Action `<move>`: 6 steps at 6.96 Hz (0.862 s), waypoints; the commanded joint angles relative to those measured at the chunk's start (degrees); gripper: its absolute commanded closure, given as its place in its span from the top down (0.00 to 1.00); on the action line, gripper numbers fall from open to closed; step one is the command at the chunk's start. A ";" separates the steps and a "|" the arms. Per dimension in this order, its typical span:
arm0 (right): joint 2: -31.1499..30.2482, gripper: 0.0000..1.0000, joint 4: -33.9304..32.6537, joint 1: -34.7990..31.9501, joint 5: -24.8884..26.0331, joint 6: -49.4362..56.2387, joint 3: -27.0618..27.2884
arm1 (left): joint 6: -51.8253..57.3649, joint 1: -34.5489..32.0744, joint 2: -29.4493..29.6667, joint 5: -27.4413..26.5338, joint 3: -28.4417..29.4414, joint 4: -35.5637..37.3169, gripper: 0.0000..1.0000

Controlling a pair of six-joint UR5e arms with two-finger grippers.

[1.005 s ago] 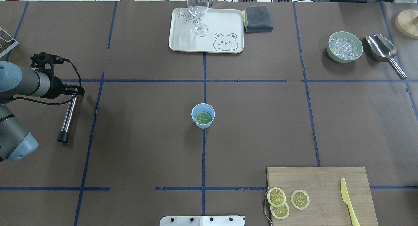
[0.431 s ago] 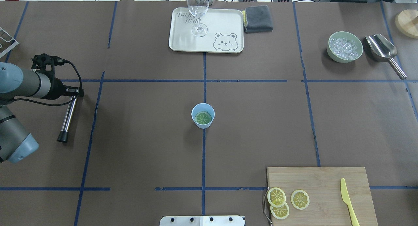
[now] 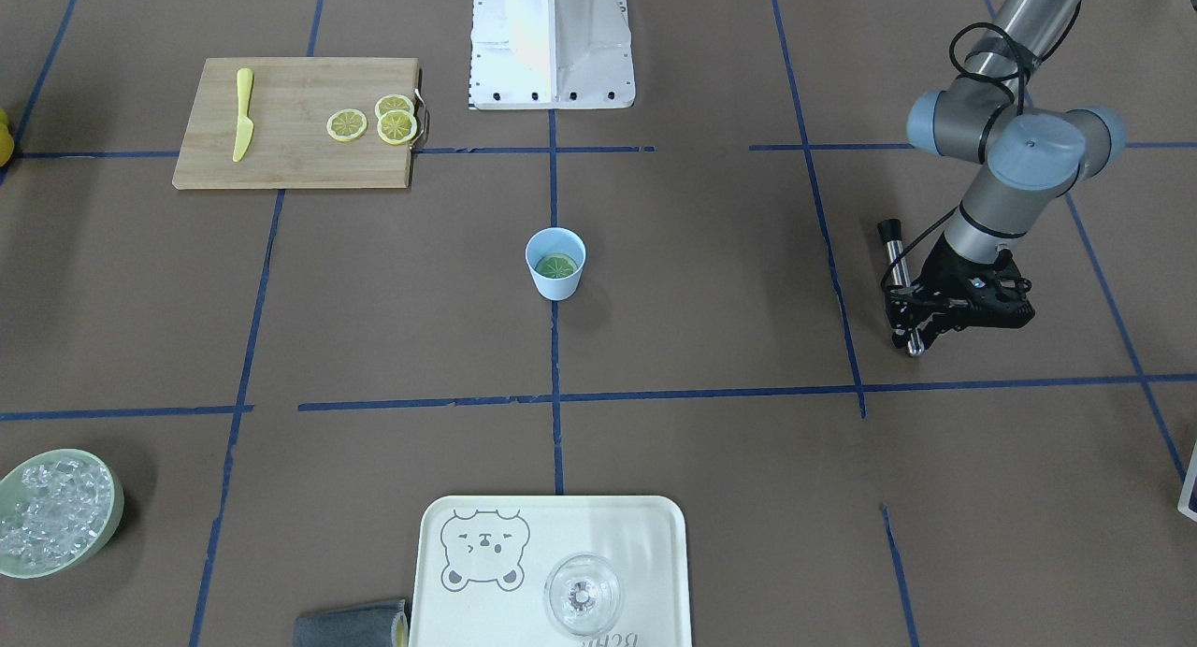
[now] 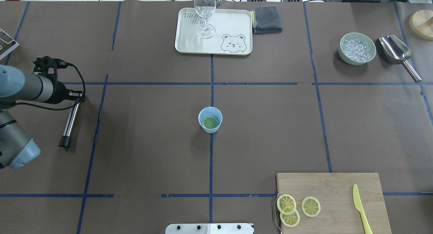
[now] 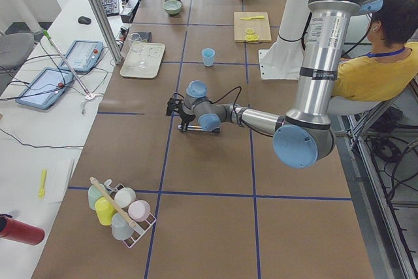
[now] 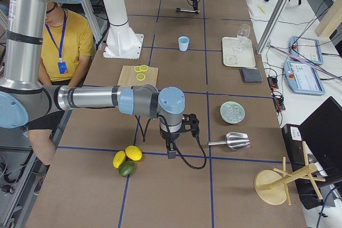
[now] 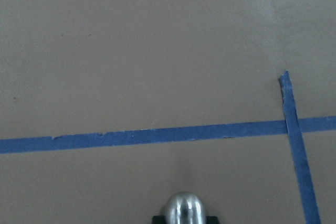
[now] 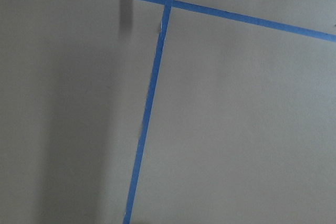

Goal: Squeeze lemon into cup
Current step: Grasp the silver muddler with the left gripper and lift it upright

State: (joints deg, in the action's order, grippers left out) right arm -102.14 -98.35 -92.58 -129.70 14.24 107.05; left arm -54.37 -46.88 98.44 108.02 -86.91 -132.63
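The light-blue cup (image 4: pixel 210 126) stands at the table's centre, also in the front view (image 3: pixel 555 284). A round segmented slice (image 4: pixel 210 121) lies flat inside it and looks greenish. Three yellow lemon slices (image 4: pixel 286 204) lie on the wooden cutting board (image 4: pixel 338 185) at the near right. My left gripper (image 4: pixel 77 98) is far left of the cup, closing on one end of a metal rod (image 4: pixel 70 120) with a black tip. The rod's rounded end shows in the left wrist view (image 7: pixel 182 209). My right gripper (image 6: pixel 172 152) shows only in the right side view, high over bare table; I cannot tell its state.
A cream tray (image 4: pixel 233 24) with a wine glass (image 4: pixel 205 14) and a grey cloth (image 4: pixel 267 19) are at the far edge. A green bowl of ice (image 4: pixel 358 48) and a metal scoop (image 4: pixel 395 51) are far right. A yellow knife (image 4: pixel 360 207) lies on the board.
My left arm has barely moved, and the metal rod is still in place. The cup and slices have not moved.
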 commanded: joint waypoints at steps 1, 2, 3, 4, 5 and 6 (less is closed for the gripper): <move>0.01 1.00 0.00 -0.32 -0.02 0.00 0.00 | 0.67 -0.06 -0.09 0.09 -1.49 0.00 0.00; 0.01 1.00 0.00 -0.49 -0.02 0.00 0.00 | 1.19 -0.06 0.09 0.17 -3.51 0.09 0.00; 0.01 1.00 0.00 -0.49 -0.02 0.00 0.00 | 3.64 -0.06 1.05 0.09 -5.01 -0.26 0.00; -0.25 1.00 0.00 -0.67 -0.02 0.00 0.00 | 4.27 -0.32 2.45 -0.35 -9.46 -0.79 0.00; -0.34 1.00 0.00 -0.93 -0.02 -0.09 0.00 | 4.45 -0.15 6.29 -7.83 -12.81 -2.53 0.00; -0.34 1.00 0.00 -1.11 -0.02 -0.09 0.00 | 4.36 -0.06 12.51 -13.48 -13.02 -3.59 0.00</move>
State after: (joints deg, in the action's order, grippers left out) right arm -102.42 -98.35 -93.45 -129.73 14.18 107.05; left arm -50.16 -47.02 104.82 101.24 -98.12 -134.79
